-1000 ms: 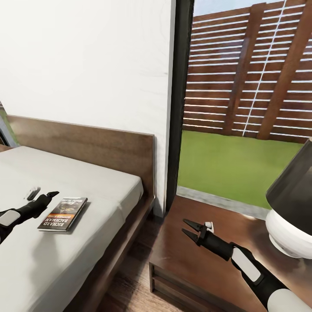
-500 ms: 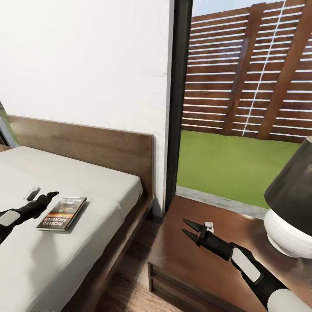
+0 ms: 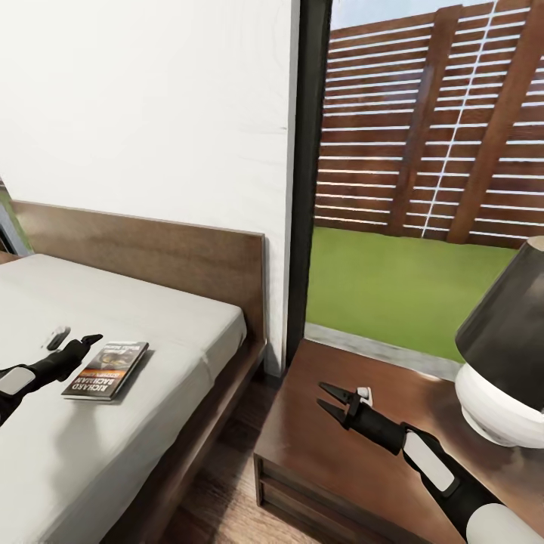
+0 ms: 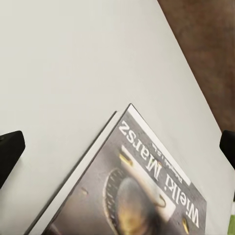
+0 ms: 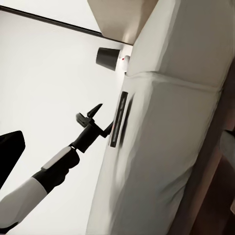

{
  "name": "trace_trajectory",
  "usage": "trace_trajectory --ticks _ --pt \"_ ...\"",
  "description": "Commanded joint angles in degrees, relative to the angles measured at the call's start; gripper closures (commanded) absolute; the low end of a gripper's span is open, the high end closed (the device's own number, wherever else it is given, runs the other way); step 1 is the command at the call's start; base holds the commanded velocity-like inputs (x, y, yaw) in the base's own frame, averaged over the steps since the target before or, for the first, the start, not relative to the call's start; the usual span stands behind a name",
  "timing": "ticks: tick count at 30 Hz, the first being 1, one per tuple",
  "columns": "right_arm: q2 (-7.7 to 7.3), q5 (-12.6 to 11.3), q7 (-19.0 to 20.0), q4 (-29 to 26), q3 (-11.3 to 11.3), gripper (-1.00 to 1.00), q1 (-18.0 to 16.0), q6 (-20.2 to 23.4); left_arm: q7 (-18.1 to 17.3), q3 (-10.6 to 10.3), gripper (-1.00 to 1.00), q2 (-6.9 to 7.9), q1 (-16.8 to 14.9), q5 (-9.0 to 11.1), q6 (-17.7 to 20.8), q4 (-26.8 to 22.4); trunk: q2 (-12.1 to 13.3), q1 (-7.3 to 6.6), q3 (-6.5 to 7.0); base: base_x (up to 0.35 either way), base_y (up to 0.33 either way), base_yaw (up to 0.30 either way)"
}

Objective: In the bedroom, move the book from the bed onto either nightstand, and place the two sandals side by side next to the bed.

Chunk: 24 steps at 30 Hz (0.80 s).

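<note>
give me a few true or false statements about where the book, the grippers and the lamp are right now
1. The book lies flat on the bed. True.
2. The left gripper is clamped on the book. False: its fingers are open beside the book, holding nothing.
3. The right gripper hovers over the nightstand with its fingers spread. True.
4. The lamp stands on the bed. False: it stands on the nightstand.
5. The book is already on the nightstand. False: it is on the mattress.

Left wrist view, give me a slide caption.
Open left claw poised over the book lying flat on the bed.
</note>
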Motion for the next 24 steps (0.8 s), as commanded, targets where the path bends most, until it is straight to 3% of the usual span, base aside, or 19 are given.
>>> trace_trajectory --ticks 1,24 --pt "-0.06 -0.6 -0.1 0.0 0.2 -1.0 -0.1 0.4 -0.1 0.5 -1.0 0.01 0.0 0.0 0.5 0.0 0.0 -0.01 -0.06 -0.003 -0.005 0.0" --pt "-0.06 -0.6 -0.2 0.0 0.3 -1.0 -0.1 0.4 -0.1 0.4 -1.0 0.01 0.0 0.0 -0.2 0.0 0.0 -0.01 -0.06 0.0 -0.002 0.0"
